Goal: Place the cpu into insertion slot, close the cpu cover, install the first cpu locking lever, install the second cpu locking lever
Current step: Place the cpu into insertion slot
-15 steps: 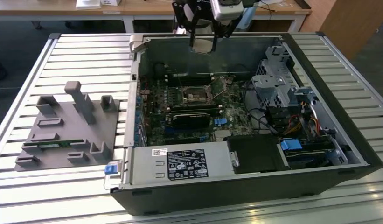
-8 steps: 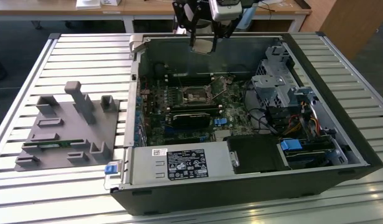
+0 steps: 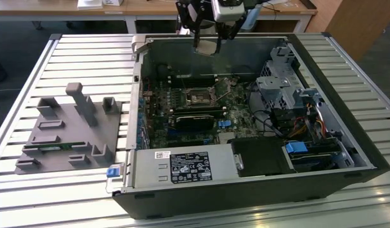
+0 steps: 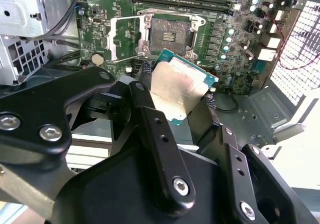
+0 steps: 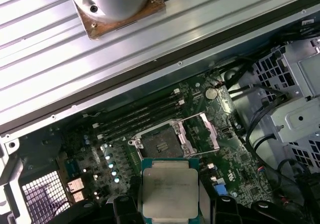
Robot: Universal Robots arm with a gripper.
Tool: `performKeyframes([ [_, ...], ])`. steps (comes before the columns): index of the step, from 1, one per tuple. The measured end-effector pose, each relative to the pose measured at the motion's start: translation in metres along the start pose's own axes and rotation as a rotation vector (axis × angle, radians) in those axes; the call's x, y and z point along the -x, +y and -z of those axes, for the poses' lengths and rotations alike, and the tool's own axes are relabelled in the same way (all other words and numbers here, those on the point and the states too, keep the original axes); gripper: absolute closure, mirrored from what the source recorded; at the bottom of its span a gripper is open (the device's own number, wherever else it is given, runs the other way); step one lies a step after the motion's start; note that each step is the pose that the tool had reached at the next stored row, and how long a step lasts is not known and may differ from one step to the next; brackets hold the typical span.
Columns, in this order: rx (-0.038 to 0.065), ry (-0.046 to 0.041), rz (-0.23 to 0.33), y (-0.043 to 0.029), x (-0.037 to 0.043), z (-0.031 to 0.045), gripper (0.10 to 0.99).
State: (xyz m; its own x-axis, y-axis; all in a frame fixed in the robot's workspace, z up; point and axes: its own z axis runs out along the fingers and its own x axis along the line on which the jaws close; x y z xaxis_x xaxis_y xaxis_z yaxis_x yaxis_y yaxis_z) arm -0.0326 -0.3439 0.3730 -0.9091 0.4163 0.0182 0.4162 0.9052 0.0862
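The gripper (image 4: pixel 178 107) is pinching the dull-silver-topped cpu (image 4: pixel 176 84) between fingers (image 4: pixel 147 112) parted chip-wide, well clear of the uncovered insertion slot (image 4: pixel 169 34)

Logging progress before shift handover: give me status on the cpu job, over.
Gripper shut on the cpu, above the open case. Insertion slot bare, cpu cover swung open beside it. Nothing seen between cpu and slot.

No readable text except "ASUS" on the motherboard. Printed label (image 3: pixel 188 167) on the power supply (image 3: pixel 150 173): black panel with rows of small white marks, perhaps certification signs, too small to make out. Small white sticker (image 3: pixel 163 154) beside it, lettering illegible. Faint engraved lines on the cpu (image 5: pixel 170 191) top in the first wrist view, unreadable. Other white silkscreen specks on the motherboard (image 5: pixel 235 171), likewise.
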Motion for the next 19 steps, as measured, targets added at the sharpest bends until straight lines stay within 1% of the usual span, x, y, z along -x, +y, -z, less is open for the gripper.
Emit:
performKeyframes([
  [12, -0.004, -0.0085, -0.069, -0.0001, 0.0000, -0.0020, 0.549],
  [19, -0.005, -0.0114, -0.100, -0.0002, 0.0000, -0.0030, 0.549],
])
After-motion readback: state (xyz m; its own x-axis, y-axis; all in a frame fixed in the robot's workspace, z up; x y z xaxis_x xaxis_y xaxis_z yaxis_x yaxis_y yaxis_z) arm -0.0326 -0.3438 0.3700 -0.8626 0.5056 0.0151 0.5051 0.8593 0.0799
